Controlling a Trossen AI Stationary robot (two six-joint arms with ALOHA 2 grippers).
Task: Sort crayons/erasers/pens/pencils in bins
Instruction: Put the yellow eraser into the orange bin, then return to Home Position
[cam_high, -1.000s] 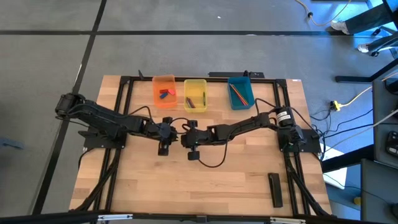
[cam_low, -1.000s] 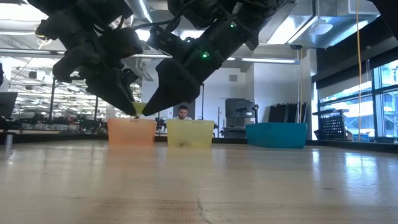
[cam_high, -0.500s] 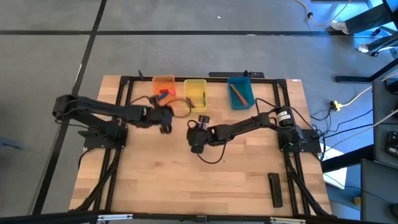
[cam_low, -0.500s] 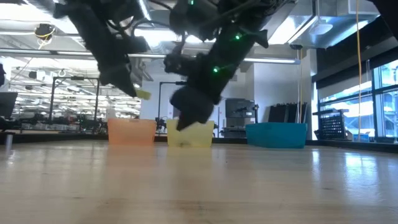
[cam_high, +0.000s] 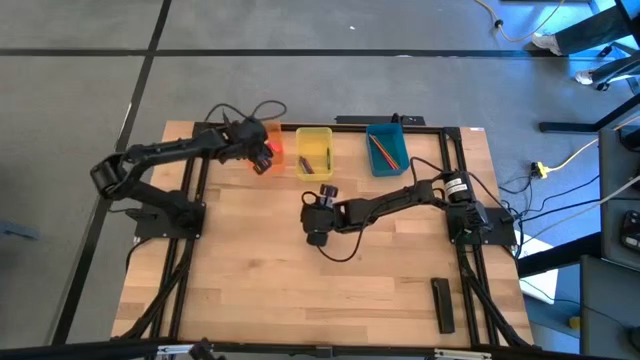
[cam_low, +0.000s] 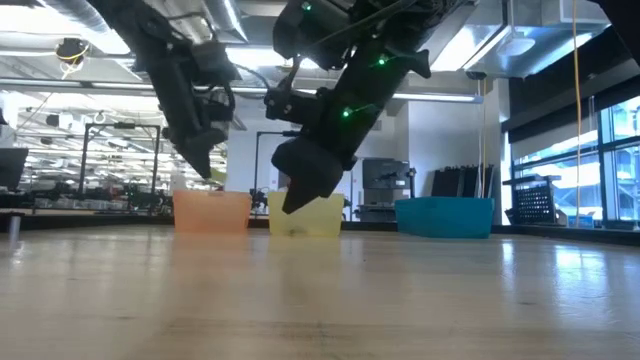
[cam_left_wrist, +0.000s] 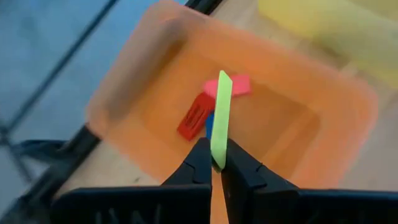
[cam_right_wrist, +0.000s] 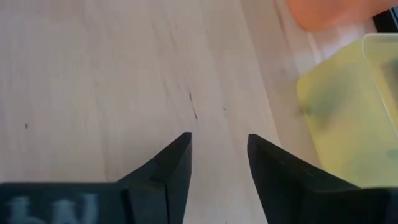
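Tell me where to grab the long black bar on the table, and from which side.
Grip the black bar at mid-length, jaws across its narrow width, coming straight down from above. It lies flat on the table with bare wood on both long sides; the open right gripper is free.

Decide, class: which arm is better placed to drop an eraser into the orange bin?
Left. Its gripper holds the yellow eraser above the orange bin; the right gripper is open over bare table.

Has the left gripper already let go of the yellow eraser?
No, the left gripper has its jaws shut on the yellow eraser, held above the orange bin.
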